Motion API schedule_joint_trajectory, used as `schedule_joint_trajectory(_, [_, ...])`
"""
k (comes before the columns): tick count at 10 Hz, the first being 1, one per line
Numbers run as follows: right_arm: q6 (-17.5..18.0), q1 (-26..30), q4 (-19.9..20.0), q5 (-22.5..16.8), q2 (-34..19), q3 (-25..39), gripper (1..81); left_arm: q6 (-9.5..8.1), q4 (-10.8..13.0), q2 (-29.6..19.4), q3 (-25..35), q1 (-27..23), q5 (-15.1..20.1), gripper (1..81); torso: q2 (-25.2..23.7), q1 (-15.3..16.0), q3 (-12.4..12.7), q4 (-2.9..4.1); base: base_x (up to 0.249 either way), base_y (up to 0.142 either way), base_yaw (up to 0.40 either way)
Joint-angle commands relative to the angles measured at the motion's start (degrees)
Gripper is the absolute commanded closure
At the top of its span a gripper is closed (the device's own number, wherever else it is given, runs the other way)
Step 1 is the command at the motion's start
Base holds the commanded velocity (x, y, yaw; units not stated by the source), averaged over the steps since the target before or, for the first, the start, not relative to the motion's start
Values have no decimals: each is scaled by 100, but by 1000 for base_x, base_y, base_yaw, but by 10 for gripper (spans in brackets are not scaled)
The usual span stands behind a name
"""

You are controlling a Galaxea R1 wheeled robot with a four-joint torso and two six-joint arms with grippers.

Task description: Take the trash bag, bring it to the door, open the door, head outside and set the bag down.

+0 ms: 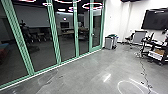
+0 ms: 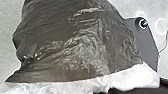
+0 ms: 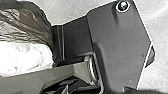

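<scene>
1. Grey, shiny floor (image 1: 75, 72) is spreading across the lower part of the head view, a dark cable (image 1: 143, 71) trailing over it at the right.
2. Green-framed glass panels (image 1: 41, 37) are running from the left edge toward the upper middle, and a glass door (image 1: 96, 27) with a handle is standing upright at their far end.
3. Dim chairs and tables are showing through the glass, with pinkish light rings glowing along the top.
4. Grey bins (image 1: 109, 43) are standing by the white wall (image 1: 115, 20), just beside the door end.
5. Black screen (image 1: 156, 20) is hanging at upper right; below it a dark cart (image 1: 143, 47) is carrying a box (image 1: 159, 51).
6. Dark, wrinkled trash bag (image 2: 75, 42) is bulging large in the left wrist view above the floor, with white, crumpled plastic (image 2: 130, 77) lining its edge; it is also appearing in the right wrist view.
7. Whether either gripper is holding the bag, I cannot tell.
</scene>
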Motion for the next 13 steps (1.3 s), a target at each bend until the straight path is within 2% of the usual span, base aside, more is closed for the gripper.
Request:
schedule_joint_trajectory(1, [11, 269, -49, -271, 18, 25, 10, 21, 35, -4, -9, -360, 335, 811, 0, 0, 0, 0, 112, -68, 0])
schedule_joint_trajectory(5, [11, 269, -49, -271, 26, 34, 10, 21, 35, -4, -9, -360, 335, 811, 0, -2, 0, 0, 112, -68, 0])
schedule_joint_trajectory(11, [11, 278, -58, -280, 26, 25, 10, 29, 35, -4, -9, -369, 335, 811, 0, -2, 0, 0, 112, 0, 0])
schedule_joint_trajectory(13, [11, 269, -58, -271, 26, 26, 10, 29, 43, -4, -9, -369, 335, 811, -2, -5, 0, 0, 112, -68, 0])
